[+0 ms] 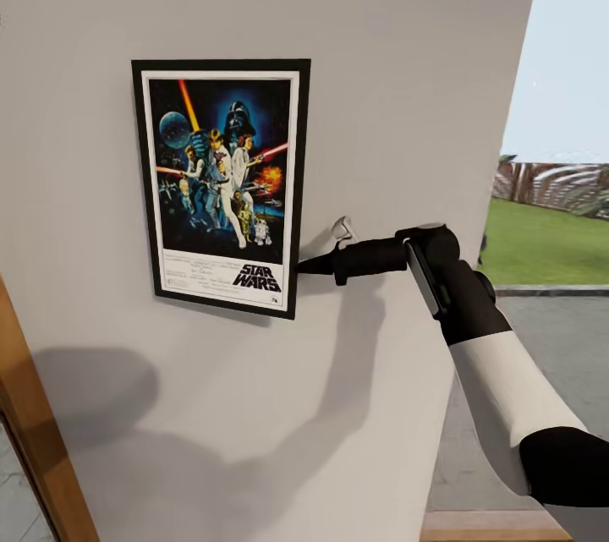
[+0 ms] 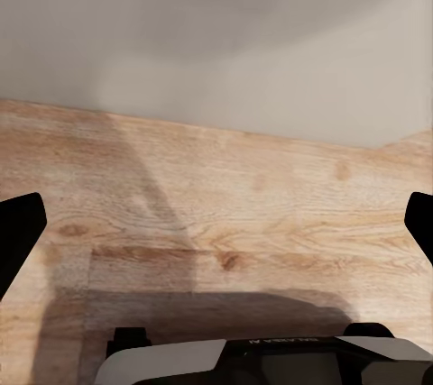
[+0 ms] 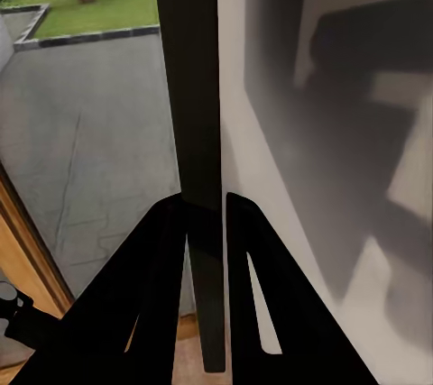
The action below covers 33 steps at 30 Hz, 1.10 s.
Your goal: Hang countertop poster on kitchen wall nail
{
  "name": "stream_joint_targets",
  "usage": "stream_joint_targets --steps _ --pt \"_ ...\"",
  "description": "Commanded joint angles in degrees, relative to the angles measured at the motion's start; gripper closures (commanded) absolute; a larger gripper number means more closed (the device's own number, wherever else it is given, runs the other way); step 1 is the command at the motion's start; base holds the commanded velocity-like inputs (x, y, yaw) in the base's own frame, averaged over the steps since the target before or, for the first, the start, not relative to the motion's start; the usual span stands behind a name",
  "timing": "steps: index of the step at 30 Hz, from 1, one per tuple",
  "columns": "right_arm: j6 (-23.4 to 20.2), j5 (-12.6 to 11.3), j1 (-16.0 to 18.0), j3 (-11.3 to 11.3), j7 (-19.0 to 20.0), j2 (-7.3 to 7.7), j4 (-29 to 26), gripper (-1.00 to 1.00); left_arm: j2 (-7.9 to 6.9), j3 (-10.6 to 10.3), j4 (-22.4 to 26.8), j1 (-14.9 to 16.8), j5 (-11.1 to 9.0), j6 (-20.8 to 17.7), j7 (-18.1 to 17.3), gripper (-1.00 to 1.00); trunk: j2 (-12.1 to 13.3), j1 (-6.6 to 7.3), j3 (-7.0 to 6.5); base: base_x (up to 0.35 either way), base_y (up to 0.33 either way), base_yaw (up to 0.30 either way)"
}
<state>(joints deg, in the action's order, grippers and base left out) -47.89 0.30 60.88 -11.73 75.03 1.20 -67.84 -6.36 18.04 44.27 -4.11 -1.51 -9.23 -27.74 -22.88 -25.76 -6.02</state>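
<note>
**Poster against the wall, right claw on its edge**

The poster (image 1: 222, 185) lies flat and upright against the light-grey wall (image 1: 406, 60). The right claw (image 1: 303, 266) pinches its right frame edge low down. The left claw (image 2: 216, 232) spreads wide over wooden flooring (image 2: 225, 214).

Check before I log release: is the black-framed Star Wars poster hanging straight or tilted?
Slightly tilted: the black-framed Star Wars poster leans clockwise on the light-grey wall; right end effector shut on its edge.
</note>
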Motion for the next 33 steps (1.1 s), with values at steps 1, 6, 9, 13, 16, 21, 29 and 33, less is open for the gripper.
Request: stream_joint_targets --steps 1,6,9,13,16,21,29,33 --pt "-0.62 -0.04 0.03 -0.05 0.20 0.03 -0.02 1.00 0.03 0.15 0.12 -0.02 -0.16 -0.53 -0.30 -1.00 -0.04 -0.03 0.01 0.024 0.051 0.000" --pt "-0.64 -0.04 0.03 -0.05 0.20 0.03 -0.02 1.00 0.03 0.15 0.13 -0.02 -0.16 -0.53 -0.30 -1.00 -0.04 -0.03 0.01 0.011 0.025 0.000" --pt "-0.63 -0.04 0.03 -0.05 0.21 0.03 -0.02 1.00 0.03 0.15 0.12 -0.02 -0.16 -0.53 -0.30 -1.00 -0.04 -0.03 0.01 0.032 0.063 0.000" --pt "-0.63 -0.04 0.03 -0.05 0.21 0.03 -0.02 1.00 0.03 0.15 0.13 -0.02 -0.16 -0.55 -0.30 -1.00 -0.04 -0.03 0.01 0.065 0.098 0.000" --pt "-0.62 -0.04 0.03 -0.05 0.21 0.03 -0.02 1.00 0.03 0.15 0.16 -0.02 -0.16 -0.55 -0.30 -1.00 -0.04 -0.03 0.01 0.027 0.040 0.000" --pt "-0.62 -0.04 0.03 -0.05 0.21 0.03 -0.02 1.00 0.03 0.15 0.13 -0.02 -0.16 -0.55 -0.30 -1.00 -0.04 -0.03 0.01 0.010 0.015 0.000" --pt "-0.62 -0.04 0.03 -0.05 0.21 0.03 -0.03 1.00 0.03 0.15 0.16 -0.02 -0.16 -0.56 -0.30 -1.00 -0.04 -0.03 0.01 0.002 0.003 0.000" --pt "-0.62 -0.04 0.03 -0.05 0.21 0.03 -0.02 1.00 0.03 0.15 0.15 -0.02 -0.16 -0.58 -0.30 -1.00 -0.04 -0.03 0.01 0.000 0.000 0.000"
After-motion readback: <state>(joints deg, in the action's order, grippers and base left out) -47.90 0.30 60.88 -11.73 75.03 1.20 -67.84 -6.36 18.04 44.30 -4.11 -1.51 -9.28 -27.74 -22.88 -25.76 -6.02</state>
